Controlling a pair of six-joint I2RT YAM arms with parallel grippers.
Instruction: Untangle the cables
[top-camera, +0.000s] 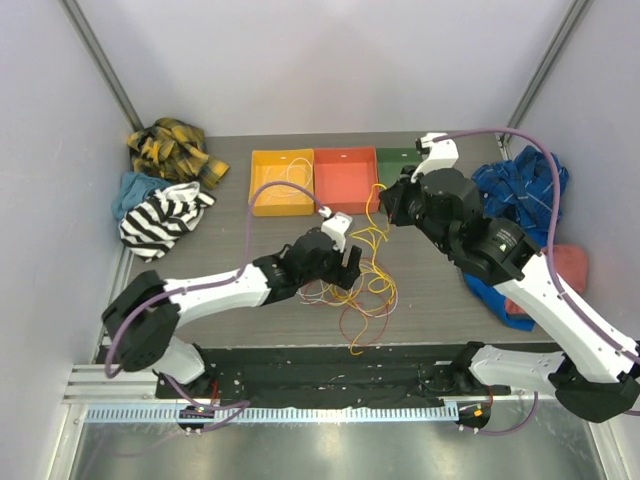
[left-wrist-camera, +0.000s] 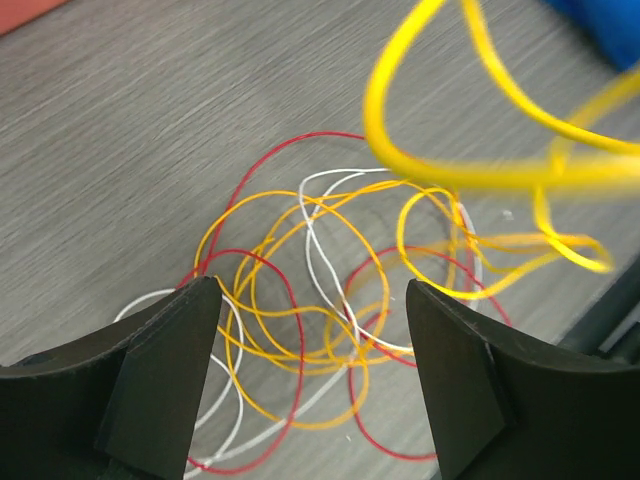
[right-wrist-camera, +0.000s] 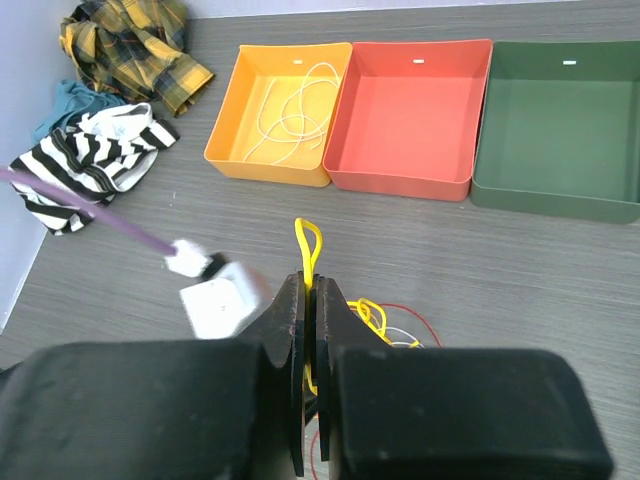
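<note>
A tangle of white, yellow-orange and red cables (top-camera: 362, 285) lies on the table in front of the bins; in the left wrist view (left-wrist-camera: 310, 300) it spreads in loose loops. My left gripper (top-camera: 345, 268) hovers over its left part, jaws open and empty (left-wrist-camera: 312, 300). My right gripper (top-camera: 385, 205) is shut on a bright yellow cable (right-wrist-camera: 308, 245), held above the table; a small loop sticks out past the fingertips (right-wrist-camera: 310, 285). That yellow cable (left-wrist-camera: 470, 170) hangs slack down to the tangle, blurred close to the left wrist camera.
At the back stand an orange bin (top-camera: 258, 200) holding a white cable (right-wrist-camera: 290, 110), a red bin (top-camera: 345, 180) and a green bin (right-wrist-camera: 555, 110). Plaid cloth (top-camera: 175, 150) and striped cloth (top-camera: 165, 215) lie at the left, blue cloth (top-camera: 520, 185) and red cloth (top-camera: 570, 265) at the right.
</note>
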